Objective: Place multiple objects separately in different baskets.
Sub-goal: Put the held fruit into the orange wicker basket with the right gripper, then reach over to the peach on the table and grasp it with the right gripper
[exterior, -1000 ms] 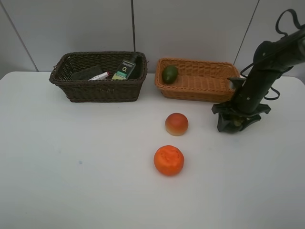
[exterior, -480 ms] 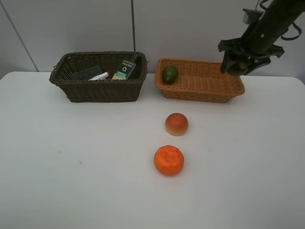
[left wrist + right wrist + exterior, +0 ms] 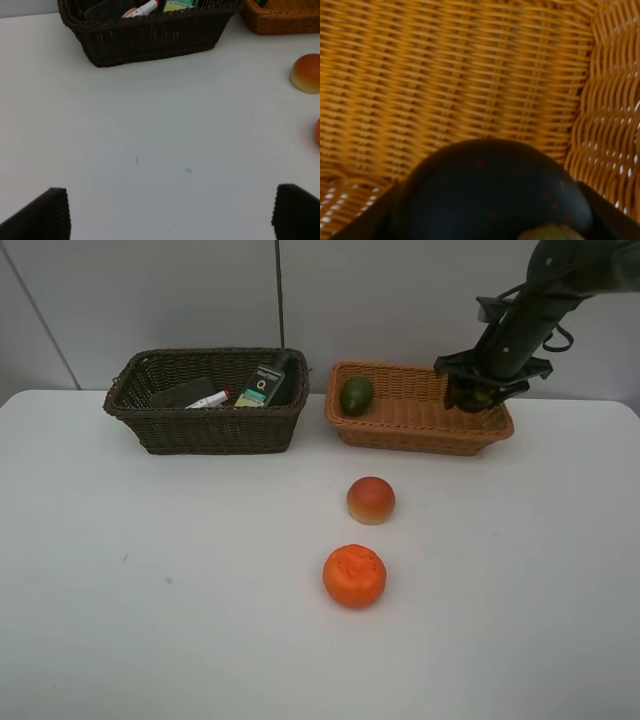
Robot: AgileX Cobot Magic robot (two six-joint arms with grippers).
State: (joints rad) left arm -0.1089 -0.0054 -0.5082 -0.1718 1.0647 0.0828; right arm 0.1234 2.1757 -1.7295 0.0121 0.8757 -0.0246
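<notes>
Dark mangosteen (image 3: 490,190) is clamped between the right gripper (image 3: 481,393) jaws, over the right end of the light wicker basket (image 3: 400,436). Green fruit (image 3: 356,395) lies at its left end. Left gripper (image 3: 170,214) jaws are spread wide, holding nothing, above the table (image 3: 150,125).

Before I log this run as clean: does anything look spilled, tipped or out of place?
Nothing stands out. The dark basket and tan basket stand upright, the orange and peach fruit sit unsorted on the table, and the right gripper holds the dark mangosteen over the tan basket.
</notes>
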